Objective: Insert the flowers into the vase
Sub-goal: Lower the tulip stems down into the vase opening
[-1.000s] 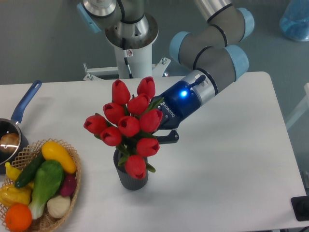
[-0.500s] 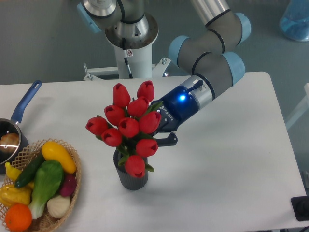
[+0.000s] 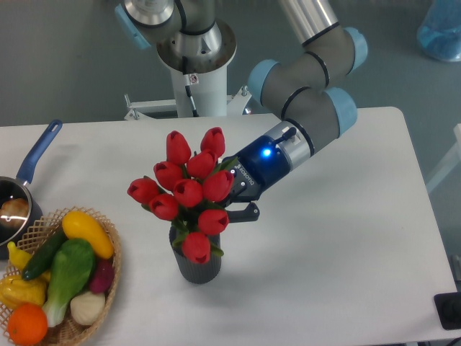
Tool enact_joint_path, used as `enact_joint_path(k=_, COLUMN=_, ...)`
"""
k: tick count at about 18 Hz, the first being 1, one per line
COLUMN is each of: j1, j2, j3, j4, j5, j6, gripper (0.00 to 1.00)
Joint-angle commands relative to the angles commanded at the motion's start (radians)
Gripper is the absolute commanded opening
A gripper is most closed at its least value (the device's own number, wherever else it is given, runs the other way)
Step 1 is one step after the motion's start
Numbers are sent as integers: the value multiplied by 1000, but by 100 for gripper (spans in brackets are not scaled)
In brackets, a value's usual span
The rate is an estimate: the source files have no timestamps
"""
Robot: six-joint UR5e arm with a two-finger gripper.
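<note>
We have the flowers [image 3: 189,191] standing over the vase [image 3: 196,265], which sits on the white table [image 3: 338,238] just right of the wicker basket [image 3: 108,277] of vegetables. The red buds spread wider than the vase's mouth and hide it, so we cannot see the stem ends; from the way the lowest bud hangs against the rim, we judge the stems are already partly inside. Our gripper [image 3: 234,209] comes in from the right and slightly above, its blue-lit body slanting down toward the bunch, and it meets the stems behind the buds. One dark finger shows under the blooms; the other is hidden, so we cannot see the jaws meet, but since the bunch stands upright where nothing else supports it, we take it that they are clamped on the stems. What matters now is the line from grip to mouth: the vase lies below and a little left of the gripper, and the bunch's long axis runs close to vertical, leaning slightly left at the top. We judge the next move should be a straight descent along that axis. The blue-handled saucepan [image 3: 29,173] stands well apart at the left edge.
</note>
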Motion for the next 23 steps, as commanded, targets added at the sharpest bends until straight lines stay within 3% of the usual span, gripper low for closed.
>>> enact_joint_path(k=11, j1=2, j2=-2, j3=-63, j4=2, j5=0, j6=63, gripper=25)
enact_joint_path(k=23, j1=5, j2=-61, j3=-84, j4=2, j5=3, j6=143, gripper=26)
